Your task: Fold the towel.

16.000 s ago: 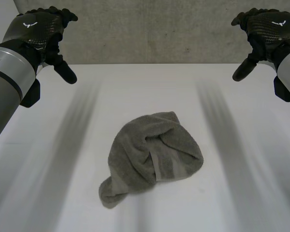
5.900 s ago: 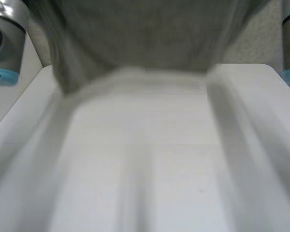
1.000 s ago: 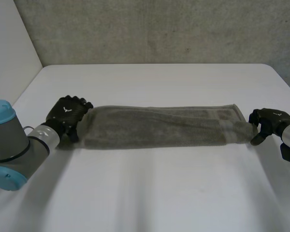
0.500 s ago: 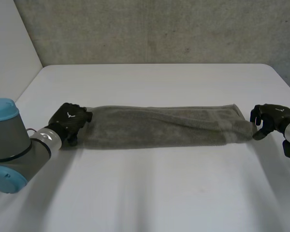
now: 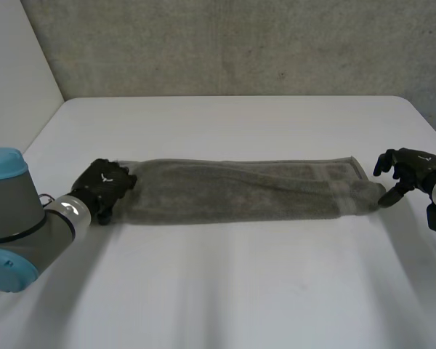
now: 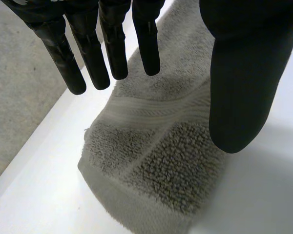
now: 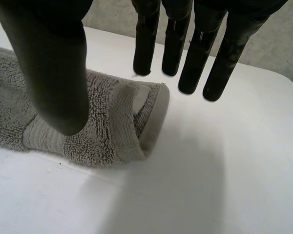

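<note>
Let go by right hand (image 5: 413, 164) in the last half second: grey terry towel (image 5: 240, 190), stretched as a long doubled band across the white table (image 5: 225, 291). Both hands straight-fingered, thumbs spread wide; left hand (image 5: 105, 184) over the left end, possibly touching. Concrete wall (image 5: 240, 43) behind.

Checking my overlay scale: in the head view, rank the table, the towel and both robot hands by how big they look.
1. table
2. towel
3. left robot hand and right robot hand: they look about alike at the towel's two ends, so I won't rank them.
</note>
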Available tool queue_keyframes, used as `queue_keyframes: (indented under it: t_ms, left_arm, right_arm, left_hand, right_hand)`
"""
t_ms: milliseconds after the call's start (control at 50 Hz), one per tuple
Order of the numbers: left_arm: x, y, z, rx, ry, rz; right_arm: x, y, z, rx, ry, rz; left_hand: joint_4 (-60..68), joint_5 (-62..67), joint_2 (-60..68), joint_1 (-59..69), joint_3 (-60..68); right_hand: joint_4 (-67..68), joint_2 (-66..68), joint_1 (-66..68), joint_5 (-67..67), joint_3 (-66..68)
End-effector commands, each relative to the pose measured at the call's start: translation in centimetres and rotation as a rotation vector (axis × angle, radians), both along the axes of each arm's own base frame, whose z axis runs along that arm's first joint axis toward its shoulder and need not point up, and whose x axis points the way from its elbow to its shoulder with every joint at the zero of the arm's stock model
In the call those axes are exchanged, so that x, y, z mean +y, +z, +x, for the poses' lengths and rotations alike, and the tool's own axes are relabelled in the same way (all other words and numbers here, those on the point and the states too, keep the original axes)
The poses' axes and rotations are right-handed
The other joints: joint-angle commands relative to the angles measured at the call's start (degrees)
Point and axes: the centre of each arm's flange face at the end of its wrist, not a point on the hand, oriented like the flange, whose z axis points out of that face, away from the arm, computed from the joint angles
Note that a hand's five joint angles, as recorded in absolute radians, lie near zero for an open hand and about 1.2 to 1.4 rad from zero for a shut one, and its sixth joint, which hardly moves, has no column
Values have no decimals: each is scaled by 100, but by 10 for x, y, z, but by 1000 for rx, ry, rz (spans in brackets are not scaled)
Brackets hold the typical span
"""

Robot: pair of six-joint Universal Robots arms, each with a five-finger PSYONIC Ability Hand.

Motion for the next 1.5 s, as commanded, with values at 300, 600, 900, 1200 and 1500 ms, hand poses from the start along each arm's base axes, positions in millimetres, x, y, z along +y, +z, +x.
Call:
queue_keyframes:
  t_ms: [300,600,900,1200,1500]
  left_arm:
    - [-2,5,3,-19,4,-8]
    - [-6,38,2,198,68,-36]
    - [-3,55,0,212,59,-80]
    - [-7,97,-14,306,32,-174]
    - [-11,93,-17,382,75,-128]
  right_arm:
    - [-10,-28,0,-4,2,58]
    - [-21,-18,-49,24,-102,41]
    - [-24,37,-84,162,-84,-30]
    - [48,114,185,27,386,-457]
    - [150,-30,317,44,856,-398]
  left_hand:
    - [11,26,8,3,14]
    - [-713,-698,-716,-721,-710]
    - [-864,-849,-867,-873,-861]
    - [-982,-967,-985,-991,-979]
    - [-982,-967,-985,-991,-979]
  right_hand:
    - [2883,2883,2878,2830,2871]
    - [4664,4665,4660,4612,4653]
    - [4664,4665,4660,4612,4653]
    - [4664,4665,4660,4612,4653]
    - [4664,4665,4660,4612,4653]
